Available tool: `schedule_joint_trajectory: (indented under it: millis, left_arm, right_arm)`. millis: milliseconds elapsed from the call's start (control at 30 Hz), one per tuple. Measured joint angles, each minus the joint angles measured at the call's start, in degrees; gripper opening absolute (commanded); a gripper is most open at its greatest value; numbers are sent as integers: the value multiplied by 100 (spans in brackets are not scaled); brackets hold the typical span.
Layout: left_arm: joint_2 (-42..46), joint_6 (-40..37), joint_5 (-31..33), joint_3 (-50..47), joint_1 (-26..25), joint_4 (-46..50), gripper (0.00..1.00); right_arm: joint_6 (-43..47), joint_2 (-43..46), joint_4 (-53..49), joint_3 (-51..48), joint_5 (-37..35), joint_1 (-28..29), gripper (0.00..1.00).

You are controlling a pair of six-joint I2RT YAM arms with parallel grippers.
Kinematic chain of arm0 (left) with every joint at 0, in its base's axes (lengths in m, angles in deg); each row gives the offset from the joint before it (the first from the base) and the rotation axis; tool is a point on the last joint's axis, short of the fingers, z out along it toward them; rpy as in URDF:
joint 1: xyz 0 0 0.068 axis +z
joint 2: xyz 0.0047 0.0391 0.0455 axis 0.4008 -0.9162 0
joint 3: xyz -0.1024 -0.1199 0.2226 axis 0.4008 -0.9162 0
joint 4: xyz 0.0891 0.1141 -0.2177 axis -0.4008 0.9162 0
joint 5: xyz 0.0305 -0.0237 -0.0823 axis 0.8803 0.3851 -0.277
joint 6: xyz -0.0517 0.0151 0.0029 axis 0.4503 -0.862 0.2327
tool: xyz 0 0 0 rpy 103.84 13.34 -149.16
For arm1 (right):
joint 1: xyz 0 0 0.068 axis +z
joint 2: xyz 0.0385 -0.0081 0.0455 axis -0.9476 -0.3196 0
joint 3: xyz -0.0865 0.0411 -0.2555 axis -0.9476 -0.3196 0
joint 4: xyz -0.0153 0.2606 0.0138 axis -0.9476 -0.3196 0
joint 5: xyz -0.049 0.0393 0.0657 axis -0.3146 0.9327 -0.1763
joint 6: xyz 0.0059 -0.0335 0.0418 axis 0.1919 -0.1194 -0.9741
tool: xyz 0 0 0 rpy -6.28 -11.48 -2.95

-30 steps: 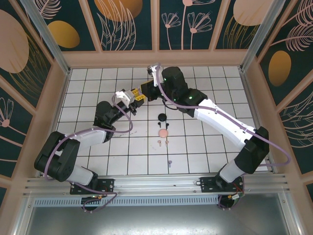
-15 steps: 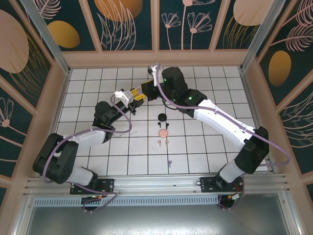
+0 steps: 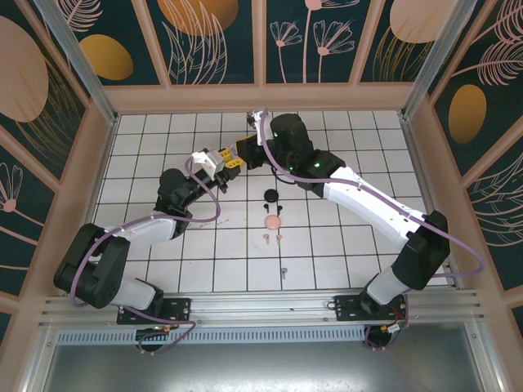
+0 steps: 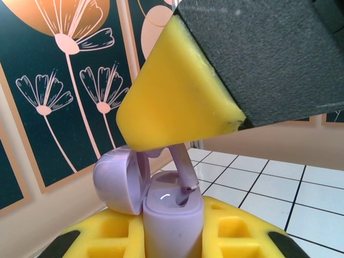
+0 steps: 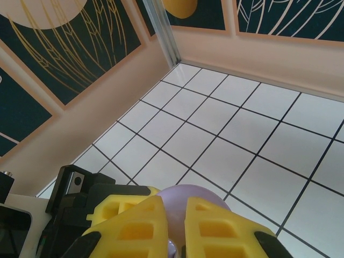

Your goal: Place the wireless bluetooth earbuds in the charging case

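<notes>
An earbud is being set into an open case held up between two grippers.

Above the white tiled table (image 3: 147,139), at upper centre of the overhead frame, the left gripper (image 3: 228,162) and the right gripper (image 3: 243,151) are being held tip to tip. The purple charging case (image 4: 173,215) is being clamped upright between the left gripper's yellow fingers (image 4: 110,236), its lid hanging open at the left. The purple earbud (image 4: 183,166) is being pinched by the narrowly closed right gripper directly above the case, its stem reaching down into the case's opening. Lower in the overhead frame, a black case (image 3: 270,196), a pink case (image 3: 272,221), two pink earbuds (image 3: 267,238) and a second purple earbud (image 3: 283,272) are lying loose on the tiles. Compared with a second ago, the grippers are staying at the same meeting spot, and the loose pieces are unmoved.
</notes>
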Motion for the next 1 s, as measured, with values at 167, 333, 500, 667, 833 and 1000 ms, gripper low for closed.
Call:
schedule_joint_trajectory:
  millis: [167, 333, 500, 667, 833, 1000]
  left_arm:
    - [0, 0, 2, 0, -15, 76, 0]
    - [0, 0, 2, 0, -26, 234, 0]
    - [0, 2, 0, 0, -26, 385, 0]
    - [0, 20, -66, 0, -31, 446, 0]
    - [0, 44, -74, 0, -31, 452, 0]
    - [0, 107, -81, 0, -37, 428, 0]
  right_arm:
    - [111, 0, 4, -44, -57, 11, 10]
    - [284, 0, 127, -188, -166, 55, 10]
    - [542, 31, 389, -448, -153, 79, 10]
    - [706, 103, 527, -636, -98, 87, 10]
    - [767, 111, 535, -660, -50, 90, 12]
    - [776, 111, 463, -658, 13, 96, 31]
